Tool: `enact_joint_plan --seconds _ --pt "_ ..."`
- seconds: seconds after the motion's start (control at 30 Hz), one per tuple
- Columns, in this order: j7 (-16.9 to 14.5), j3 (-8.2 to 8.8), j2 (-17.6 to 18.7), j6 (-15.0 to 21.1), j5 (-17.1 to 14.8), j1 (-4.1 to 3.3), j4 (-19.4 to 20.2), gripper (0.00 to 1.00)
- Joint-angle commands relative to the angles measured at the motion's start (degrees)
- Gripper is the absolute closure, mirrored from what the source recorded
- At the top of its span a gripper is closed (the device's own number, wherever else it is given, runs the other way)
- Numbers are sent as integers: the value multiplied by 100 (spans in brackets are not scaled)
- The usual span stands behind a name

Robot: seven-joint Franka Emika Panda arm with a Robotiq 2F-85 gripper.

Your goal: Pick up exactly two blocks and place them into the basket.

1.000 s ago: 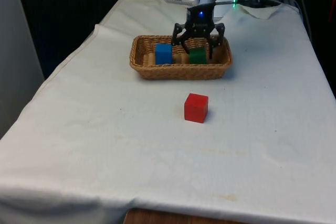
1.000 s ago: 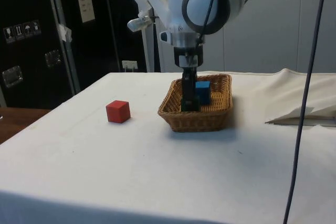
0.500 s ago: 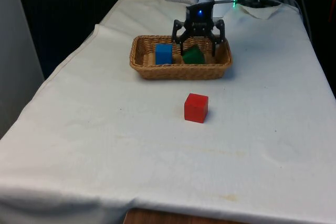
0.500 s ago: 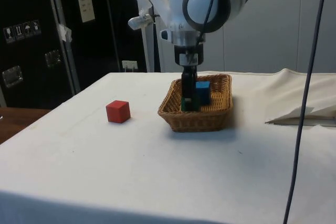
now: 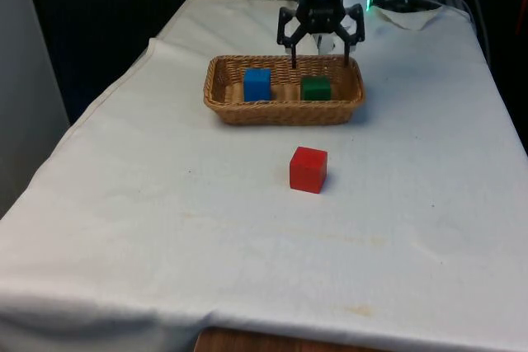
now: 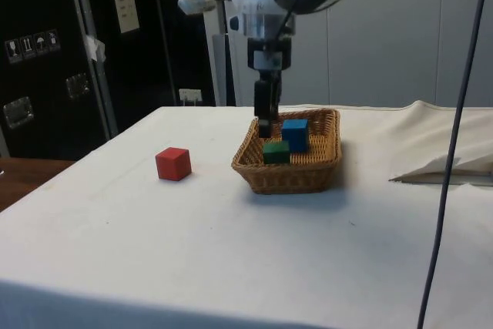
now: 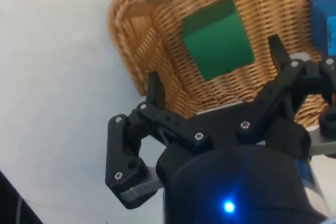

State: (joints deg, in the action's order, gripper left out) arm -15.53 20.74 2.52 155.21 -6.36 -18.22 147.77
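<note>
A wicker basket (image 5: pixel 223 80) (image 6: pixel 254 176) (image 7: pixel 136 30) stands on the white cloth. Inside it lie a blue block (image 5: pixel 257 84) (image 6: pixel 295 133) (image 7: pixel 325 19) and a green block (image 5: pixel 315 88) (image 6: pixel 276 152) (image 7: pixel 218 38), side by side. My gripper (image 5: pixel 319 59) (image 6: pixel 264 130) (image 7: pixel 215 72) hangs open just above the green block, with nothing between its fingers. A red block (image 5: pixel 308 169) (image 6: pixel 172 163) rests on the cloth outside the basket, nearer the table's front edge.
Folded white cloth (image 6: pixel 439 167) lies bunched at the table's far corner, past the basket. A cable (image 6: pixel 451 152) hangs down at the side view's right.
The gripper has let go of the green block and risen above the basket. The green block, tilted half a second ago, now lies flat on the basket floor.
</note>
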Motion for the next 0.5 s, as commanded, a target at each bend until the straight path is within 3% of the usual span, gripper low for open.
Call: enact_joint_plan --seconds 0.0,0.27,0.3,0.33,0.47 --pt "183 23 23 -63 183 -6 -63 0" --pt "573 -69 -223 -441 378 -17 -355 0" --pt "401 -74 -235 -378 206 -23 -304 0" --pt "619 -80 -246 -493 401 -17 -395 0" --pt "791 -115 -350 -716 464 -17 -567 0"
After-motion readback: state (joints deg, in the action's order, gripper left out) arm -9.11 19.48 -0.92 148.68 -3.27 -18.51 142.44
